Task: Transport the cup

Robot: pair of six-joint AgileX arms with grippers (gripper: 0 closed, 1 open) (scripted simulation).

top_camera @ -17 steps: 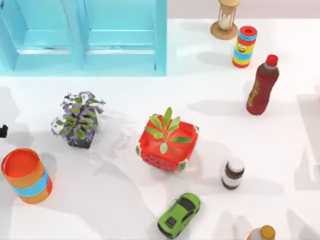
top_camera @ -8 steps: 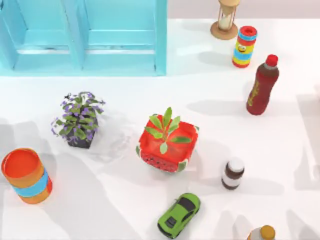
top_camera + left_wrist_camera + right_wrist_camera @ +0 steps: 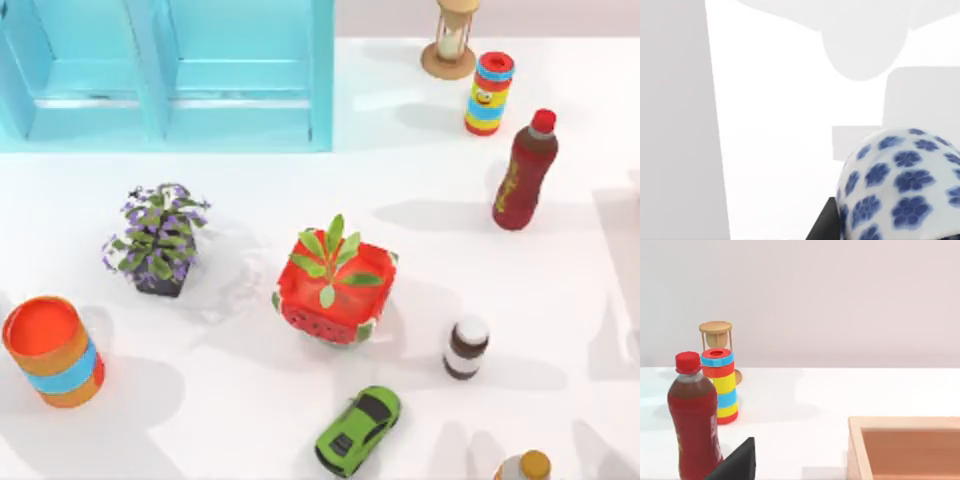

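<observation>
Where the white table [image 3: 250,420] nears its left edge in the top view, the wide orange cup [image 3: 53,352] with the red-orange inside and a light-blue band round its middle stands upright and alone, nothing touching it. A small dark pot of purple-flowered greenery [image 3: 157,243] sits near it, farther back and to the right. At mid-table stands a red watermelon-patterned planter with a green leafy sprout [image 3: 334,285], and a lime-green toy car [image 3: 358,430] lies nearer the front edge. To the right of the planter is a small brown jar with a white lid [image 3: 466,347]. A light-blue cabinet [image 3: 170,75] fills the back left. At the back right are a wooden hourglass [image 3: 450,40], a slim striped canister with a smiley face [image 3: 488,93] and a dark red bottle with a red cap [image 3: 524,172].

From the left wrist view, a white rounded object with blue flower print [image 3: 900,185] sits close by; what it is I cannot tell. From the right wrist view, a shallow wooden tray [image 3: 907,447] lies close, with the bottle and canister beyond. A dark wedge at that view's edge may be part of the right gripper; for either gripper, I cannot tell how the fingers stand.
</observation>
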